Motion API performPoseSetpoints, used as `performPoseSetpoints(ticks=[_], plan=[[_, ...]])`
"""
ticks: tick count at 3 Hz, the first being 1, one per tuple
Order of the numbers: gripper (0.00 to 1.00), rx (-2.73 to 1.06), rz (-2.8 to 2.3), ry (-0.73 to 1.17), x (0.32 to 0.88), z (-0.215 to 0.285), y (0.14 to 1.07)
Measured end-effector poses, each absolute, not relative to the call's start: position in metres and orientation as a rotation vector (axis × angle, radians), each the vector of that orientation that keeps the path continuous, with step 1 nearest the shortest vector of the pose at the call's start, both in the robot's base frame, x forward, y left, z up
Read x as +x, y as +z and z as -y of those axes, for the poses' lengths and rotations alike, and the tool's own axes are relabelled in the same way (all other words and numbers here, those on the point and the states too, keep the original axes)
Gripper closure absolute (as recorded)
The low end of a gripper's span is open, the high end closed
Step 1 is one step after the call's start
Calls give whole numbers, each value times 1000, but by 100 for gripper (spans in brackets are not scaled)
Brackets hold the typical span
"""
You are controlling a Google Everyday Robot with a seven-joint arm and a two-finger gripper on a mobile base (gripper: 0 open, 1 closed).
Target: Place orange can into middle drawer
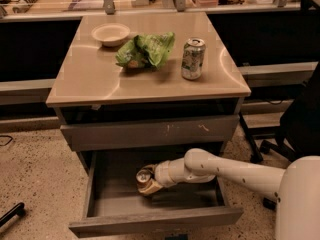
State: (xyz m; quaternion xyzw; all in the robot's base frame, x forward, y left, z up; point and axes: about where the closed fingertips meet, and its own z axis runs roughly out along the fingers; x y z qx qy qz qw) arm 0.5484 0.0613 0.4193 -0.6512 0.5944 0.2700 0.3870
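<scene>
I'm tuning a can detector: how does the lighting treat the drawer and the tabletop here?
Camera view: warm, orange-tinted light; pale glare arcs on the table top; the middle drawer lies in shadow, so the orange can, at the gripper inside it, looks dim.

Cabinet top [90, 79]: bowl [110, 34] at far left; bag [146, 50] mid-top, right of the bowl; second can [193, 59] just right of the bag.
Closed drawer front [150, 132]: directly under the top.
Middle drawer [150, 221]: below it, pulled out toward the near side.
Gripper [150, 184]: inside the middle drawer near its centre, entering from the right, releasing the orange can [145, 176].
Orange can: tilted, left of the gripper's wrist; possibly touching the drawer floor.
</scene>
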Motion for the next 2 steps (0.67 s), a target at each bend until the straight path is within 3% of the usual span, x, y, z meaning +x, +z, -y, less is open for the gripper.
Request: performPoseSetpoints(ticks=[2], plan=[[35, -1657, -1513, 687, 548, -61, 419]])
